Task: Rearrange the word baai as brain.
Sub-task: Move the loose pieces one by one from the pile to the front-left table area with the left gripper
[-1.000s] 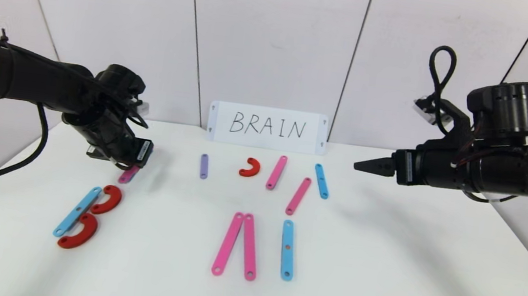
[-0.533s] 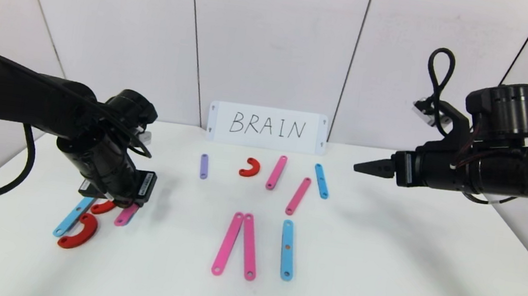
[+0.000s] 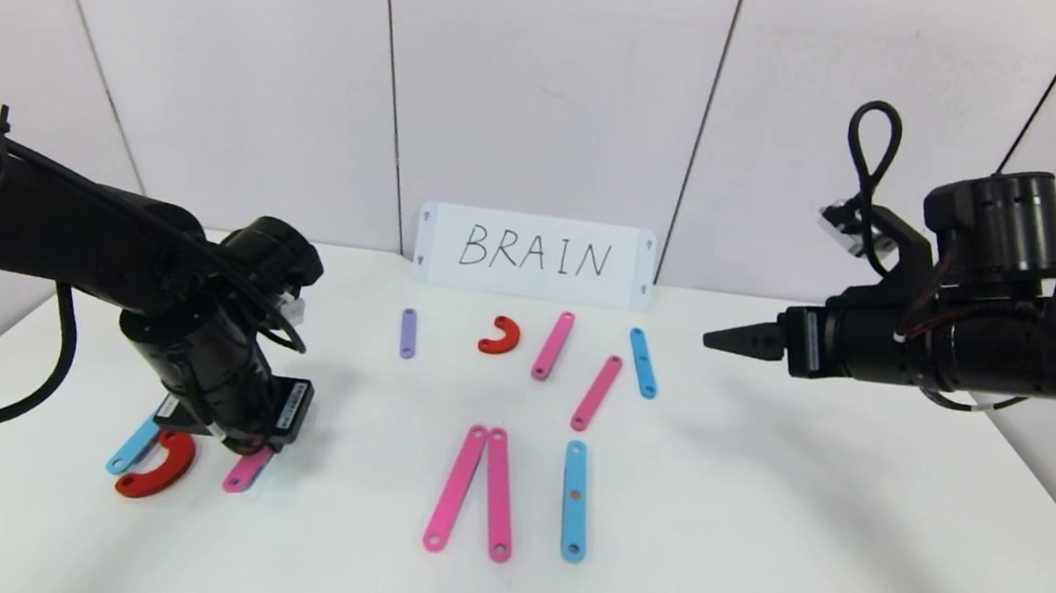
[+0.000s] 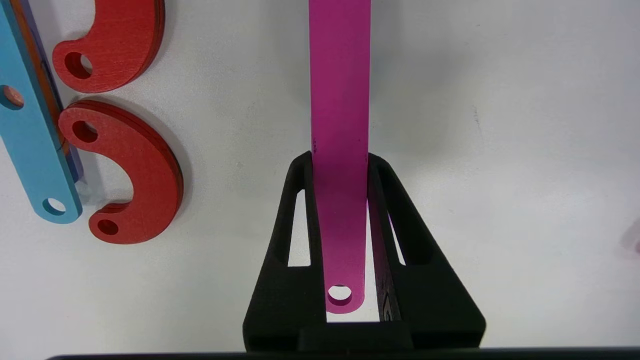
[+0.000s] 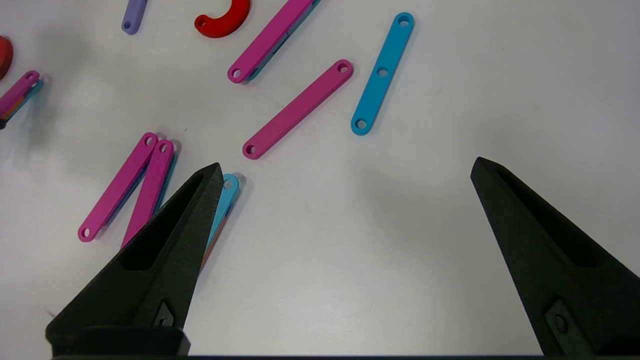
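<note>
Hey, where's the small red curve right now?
In the head view, the small red curve lies below the BRAIN card, between the purple strip and a pink strip.

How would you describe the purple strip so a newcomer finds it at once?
Start at the white card reading BRAIN at the table's back. Just in front of its left end lies the purple strip, left of the small red curve. It is the only purple piece, and shorter than the pink strips.
</note>
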You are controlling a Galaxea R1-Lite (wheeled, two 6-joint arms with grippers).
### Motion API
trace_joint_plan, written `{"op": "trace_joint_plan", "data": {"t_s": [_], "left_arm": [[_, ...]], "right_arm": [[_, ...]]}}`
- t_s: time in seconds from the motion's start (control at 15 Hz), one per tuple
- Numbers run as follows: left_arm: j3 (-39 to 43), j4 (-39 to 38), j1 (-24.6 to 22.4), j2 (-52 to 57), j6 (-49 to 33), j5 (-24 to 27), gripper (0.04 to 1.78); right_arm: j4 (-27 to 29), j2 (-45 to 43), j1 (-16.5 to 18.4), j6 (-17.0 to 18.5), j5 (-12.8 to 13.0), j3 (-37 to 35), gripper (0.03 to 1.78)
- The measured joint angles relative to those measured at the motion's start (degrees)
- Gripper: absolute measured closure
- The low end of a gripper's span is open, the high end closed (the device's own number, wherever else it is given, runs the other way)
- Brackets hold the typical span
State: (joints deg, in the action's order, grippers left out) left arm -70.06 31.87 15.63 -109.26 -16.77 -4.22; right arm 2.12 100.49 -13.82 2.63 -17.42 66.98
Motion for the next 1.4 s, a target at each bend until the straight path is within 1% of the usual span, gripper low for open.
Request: {"op": "trace_joint_plan", "data": {"t_s": [0.27,0.4,0.53,0.8,0.87,1.0,1.13,1.27,1.4], "left_arm": [[0.41,0.13,0.1,-0.35,-0.09,-0.51,1.5],[0.6,0.77,0.1,-0.66,-0.09,-0.38,1.4],[0.79,0.66,0.11,-1.18,-0.09,-0.32,1.21],[0.55,0.77,0.11,-1.24,-0.04,-0.29,0.53],[0.41,0.82,0.16,-1.15,-0.06,-0.29,0.4],[0.07,0.79,0.33,-0.82,-0.01,-0.22,0.19],[-0.23,0.55,0.55,-0.44,0.02,0.09,0.09],[-0.34,-0.01,0.62,-0.38,0.02,1.02,0.07],[-0.41,-1.33,0.6,-0.49,-0.06,3.84,0.07]], "right_arm": [[0.0,0.06,-0.04,0.01,-0.02,-0.02,0.08],[-0.01,0.06,-0.06,0.0,-0.02,-0.02,0.08],[0.02,0.06,-0.06,0.04,-0.02,-0.02,0.08],[-0.01,0.12,-0.04,0.0,-0.02,-0.05,0.08],[0.0,0.15,-0.06,0.01,-0.02,-0.05,0.08],[-0.01,0.15,-0.04,0.0,-0.02,-0.05,0.08],[-0.01,0.15,-0.04,0.0,-0.02,-0.05,0.08],[-0.01,0.15,-0.04,0.06,-0.02,-0.05,0.08],[0.0,0.15,-0.04,0.09,-0.05,-0.05,0.08]]}}
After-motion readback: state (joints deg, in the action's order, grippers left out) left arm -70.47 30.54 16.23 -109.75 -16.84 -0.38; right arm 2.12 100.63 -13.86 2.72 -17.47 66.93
